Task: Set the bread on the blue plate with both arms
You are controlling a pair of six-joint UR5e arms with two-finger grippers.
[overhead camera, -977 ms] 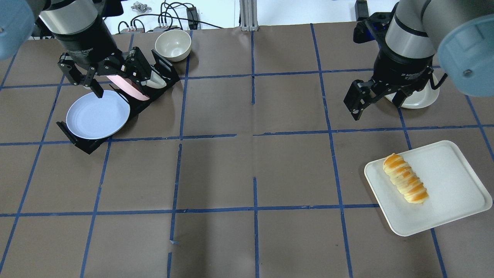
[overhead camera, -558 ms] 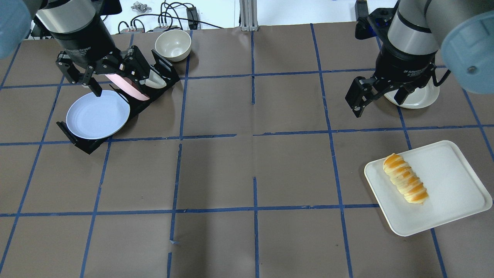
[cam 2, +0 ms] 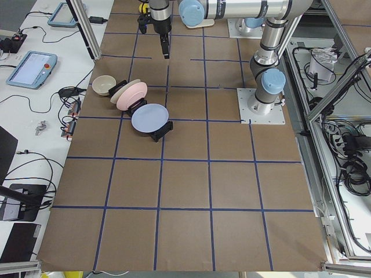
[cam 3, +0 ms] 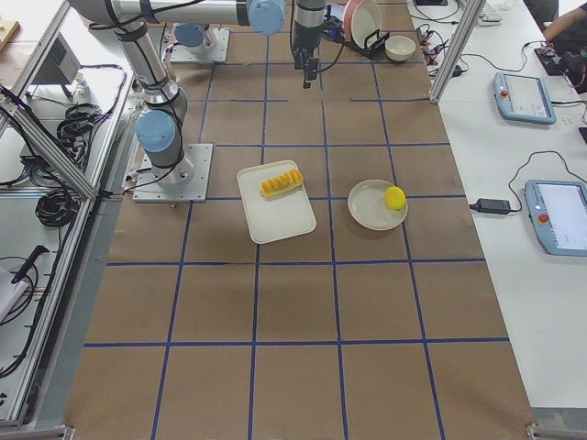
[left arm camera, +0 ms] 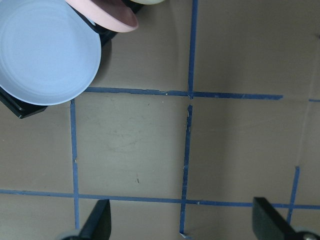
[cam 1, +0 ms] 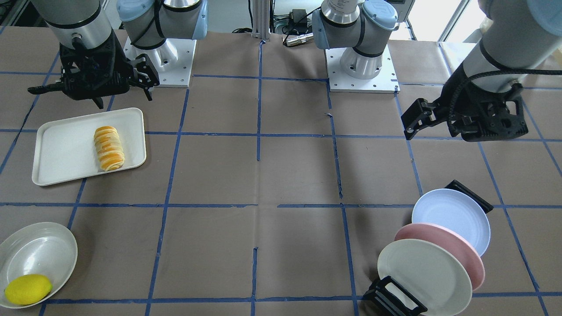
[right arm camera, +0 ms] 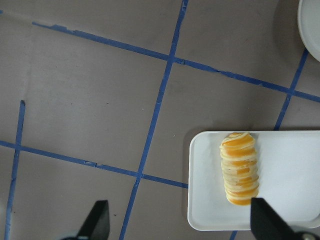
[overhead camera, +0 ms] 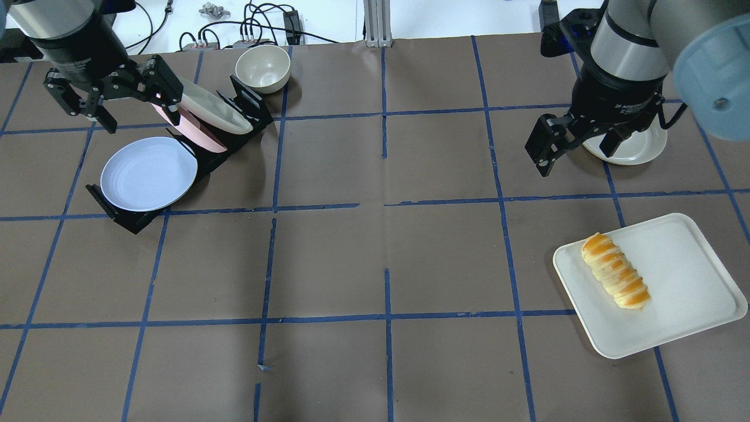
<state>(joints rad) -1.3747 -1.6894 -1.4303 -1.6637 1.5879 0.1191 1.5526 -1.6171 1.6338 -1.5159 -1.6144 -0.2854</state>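
The bread (overhead camera: 615,278), an orange and cream striped roll, lies on a white tray (overhead camera: 694,296) at the right front; it also shows in the right wrist view (right arm camera: 240,168) and front view (cam 1: 108,148). The blue plate (overhead camera: 148,173) leans in a black rack (overhead camera: 126,220) at the left; it also shows in the left wrist view (left arm camera: 45,52). My left gripper (overhead camera: 133,108) is open and empty, raised behind the plate and apart from it. My right gripper (overhead camera: 577,158) is open and empty, high above the table behind the tray.
A pink plate (overhead camera: 199,135) and a cream plate (overhead camera: 214,111) stand in the same rack behind the blue one. A cream bowl (overhead camera: 262,67) sits behind the rack. A white plate (cam 1: 39,250) with a lemon (cam 1: 26,289) lies beyond the tray.
My left gripper has moved sideways to the far left, away from the blue plate's far rim. My right gripper has shifted only slightly. Plates and bread have not moved.
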